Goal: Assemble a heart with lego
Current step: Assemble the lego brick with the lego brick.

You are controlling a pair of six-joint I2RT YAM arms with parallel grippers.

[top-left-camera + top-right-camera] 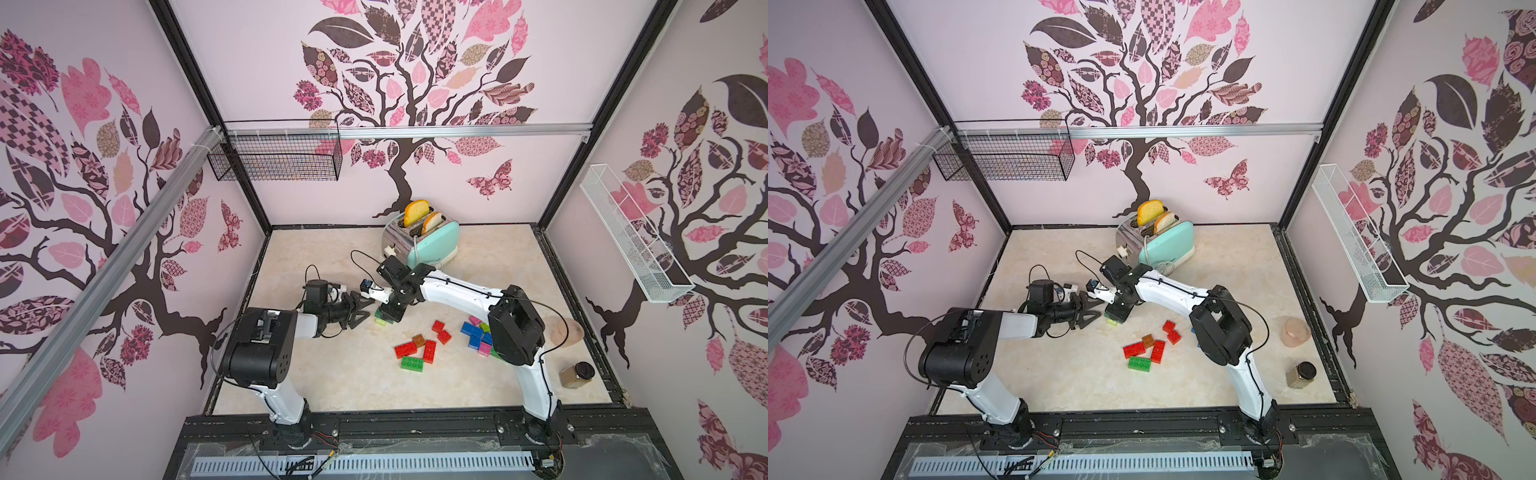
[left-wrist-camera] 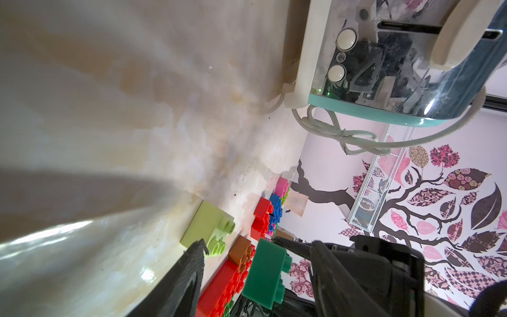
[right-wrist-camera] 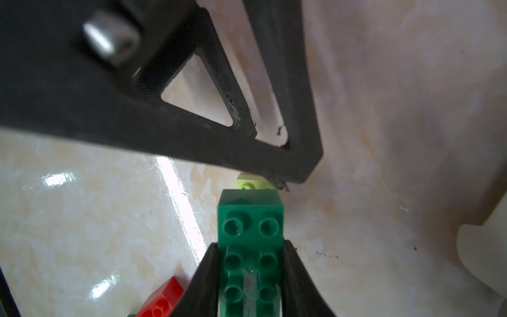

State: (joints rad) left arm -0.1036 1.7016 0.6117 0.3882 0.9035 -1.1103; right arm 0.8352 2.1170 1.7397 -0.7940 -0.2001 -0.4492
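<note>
My right gripper [image 3: 250, 244] is shut on a dark green 2x4 lego brick [image 3: 251, 219], its fingers clamping the long sides. In both top views it [image 1: 388, 313] [image 1: 1116, 311] hangs low over a lime brick [image 1: 380, 321] [image 2: 208, 227] lying on the table. My left gripper [image 1: 365, 309] [image 2: 258, 244] is open, reaching in from the left. One of its fingers [image 3: 274, 162] ends right by the lime brick [image 3: 251, 184]. In the left wrist view the green brick [image 2: 267, 271] shows between the open fingers. Loose red [image 1: 405, 349], green [image 1: 412, 364], brown [image 1: 418, 340] and blue [image 1: 471, 330] bricks lie in front.
A mint toaster [image 1: 424, 243] with bread slices stands behind the grippers, its cord lying beside it. A pinkish cup [image 1: 565, 332] and a dark-lidded jar [image 1: 575, 374] sit at the right. Wire baskets [image 1: 276, 156] [image 1: 631, 245] hang on the walls.
</note>
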